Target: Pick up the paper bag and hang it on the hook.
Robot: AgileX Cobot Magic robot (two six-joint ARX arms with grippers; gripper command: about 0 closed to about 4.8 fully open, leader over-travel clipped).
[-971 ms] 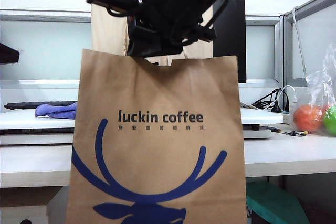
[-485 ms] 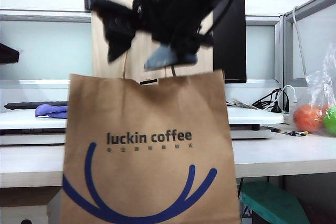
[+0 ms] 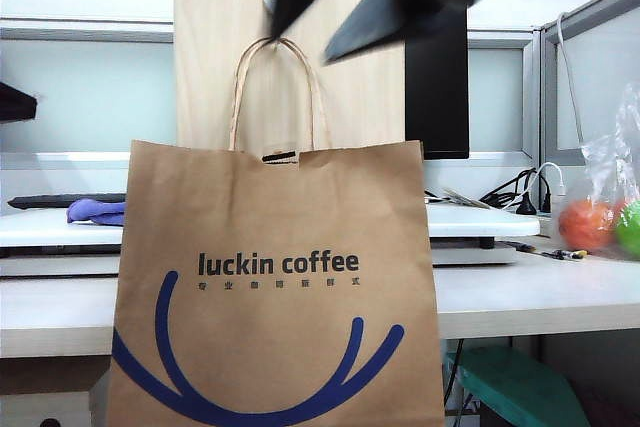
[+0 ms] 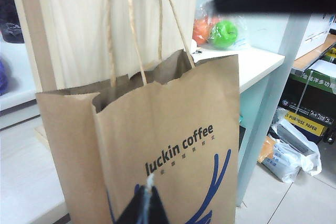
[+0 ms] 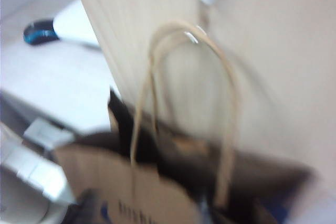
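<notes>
Hanging from the hook (image 5: 197, 35) by its twisted handles (image 3: 277, 92), the paper bag (image 3: 275, 287) rests flat against the wooden board (image 3: 205, 57).

The right hand (image 3: 320, 22), blurred at 12 o'clock above the handles, has its fingers spread and holds nothing. The left hand (image 4: 143, 208) sits low before the bag's printed face; its fingers are shut. A bag of balls (image 3: 605, 217) lies at 3 o'clock on the tabletop (image 3: 530, 292).

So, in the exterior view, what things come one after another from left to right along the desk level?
Purple cloth → paper bag → black cables → orange ball → green ball.
</notes>
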